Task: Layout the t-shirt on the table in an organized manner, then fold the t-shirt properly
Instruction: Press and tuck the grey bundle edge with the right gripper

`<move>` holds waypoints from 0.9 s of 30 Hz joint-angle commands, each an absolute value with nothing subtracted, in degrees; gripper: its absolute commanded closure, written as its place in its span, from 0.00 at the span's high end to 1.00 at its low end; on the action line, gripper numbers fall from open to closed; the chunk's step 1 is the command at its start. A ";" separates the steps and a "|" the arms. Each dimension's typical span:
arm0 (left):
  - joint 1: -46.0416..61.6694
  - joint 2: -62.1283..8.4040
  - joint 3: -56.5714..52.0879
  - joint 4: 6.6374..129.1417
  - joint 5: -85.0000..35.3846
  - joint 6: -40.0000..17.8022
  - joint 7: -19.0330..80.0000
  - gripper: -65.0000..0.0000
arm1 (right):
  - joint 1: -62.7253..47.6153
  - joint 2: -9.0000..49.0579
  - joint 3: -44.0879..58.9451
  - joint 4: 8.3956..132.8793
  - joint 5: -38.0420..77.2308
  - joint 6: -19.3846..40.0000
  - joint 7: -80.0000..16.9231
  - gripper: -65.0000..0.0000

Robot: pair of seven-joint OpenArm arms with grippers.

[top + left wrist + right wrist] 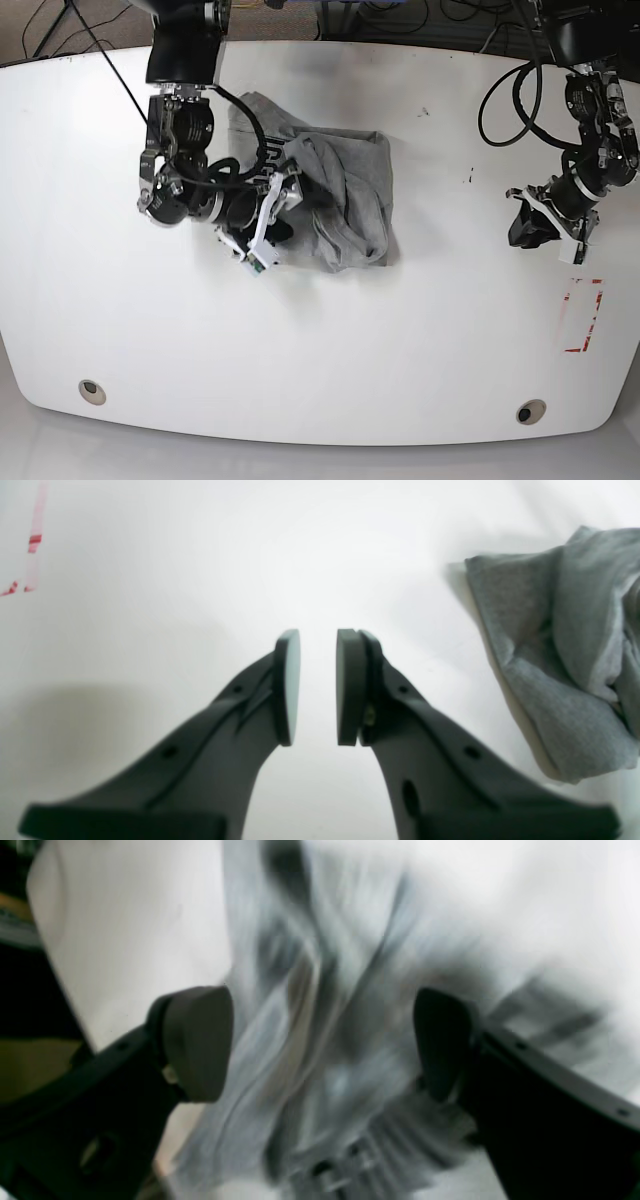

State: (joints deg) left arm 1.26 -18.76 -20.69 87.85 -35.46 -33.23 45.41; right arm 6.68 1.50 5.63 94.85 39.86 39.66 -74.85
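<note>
The grey t-shirt (345, 190) lies crumpled in a heap on the white table (320, 340), left of the middle. My right gripper (268, 218) hangs at the heap's left edge with its jaws wide apart. In the right wrist view the gripper (320, 1045) straddles blurred folds of the t-shirt (310, 990), and whether its fingers touch the cloth cannot be made out. My left gripper (545, 228) hovers over bare table far to the right. Its pads (350, 685) stand a narrow gap apart with nothing between them. The t-shirt (560, 670) sits off to its side.
A red-outlined rectangle (582, 316) marks the table near my left gripper and shows as a red mark (32, 545) in the left wrist view. Two round grommet holes (91, 390) (530, 411) lie near the front edge. Black cables (500, 90) loop at the back right.
</note>
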 commanded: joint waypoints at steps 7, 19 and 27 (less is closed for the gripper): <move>0.40 -19.74 -20.97 88.48 -36.26 -33.45 44.00 0.19 | 2.59 2.42 5.23 98.51 41.80 40.00 -73.36 0.83; 0.40 -19.74 -21.05 88.48 -36.26 -33.45 44.00 0.19 | 1.36 -3.65 1.27 98.07 41.54 40.00 -73.36 0.83; 0.57 -19.74 -21.05 88.92 -36.26 -33.45 44.00 0.19 | 4.09 -9.00 -1.54 95.69 41.54 40.00 -73.27 0.83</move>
State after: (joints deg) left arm 1.28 -18.81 -20.69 87.59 -35.20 -33.21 45.41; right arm 2.28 -8.03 -0.84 96.36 40.23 39.66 -74.61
